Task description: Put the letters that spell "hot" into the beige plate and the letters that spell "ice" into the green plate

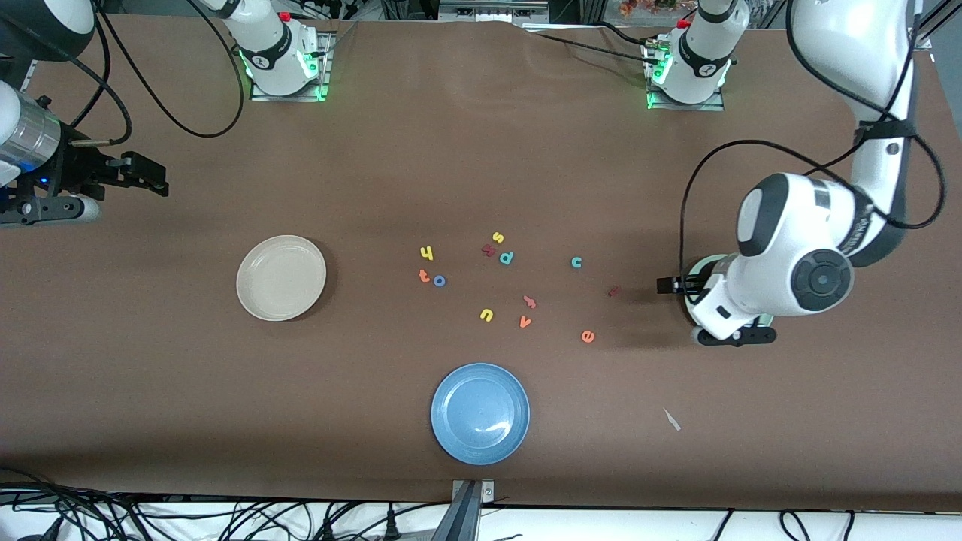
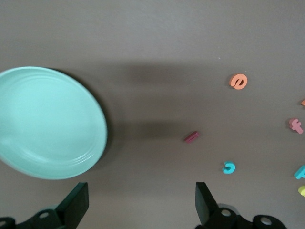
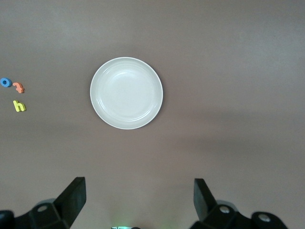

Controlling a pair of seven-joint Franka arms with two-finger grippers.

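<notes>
The beige plate (image 1: 281, 277) (image 3: 126, 93) lies empty toward the right arm's end. Yellow h (image 1: 427, 253) (image 3: 19, 106), orange t (image 1: 424, 276) (image 3: 18, 88) and blue o (image 1: 440, 281) (image 3: 5, 82) cluster mid-table. Teal c (image 1: 576, 261) (image 2: 229, 167), dark red i (image 1: 613, 290) (image 2: 191, 137) and orange e (image 1: 588, 336) (image 2: 238, 81) lie nearer the left arm's end. The left arm hides most of the green plate (image 1: 705, 264) (image 2: 47, 121). My left gripper (image 1: 674, 285) (image 2: 142, 205) hangs open over the table between that plate and the i. My right gripper (image 1: 143, 176) (image 3: 138, 202) waits open over the right arm's end.
A blue plate (image 1: 480, 413) sits near the table's front edge. Other loose letters lie among the task letters: yellow s (image 1: 497, 237), a dark red wide letter (image 1: 488, 250), teal d (image 1: 506, 258), a pink f (image 1: 530, 302), yellow u (image 1: 486, 315), orange v (image 1: 525, 322).
</notes>
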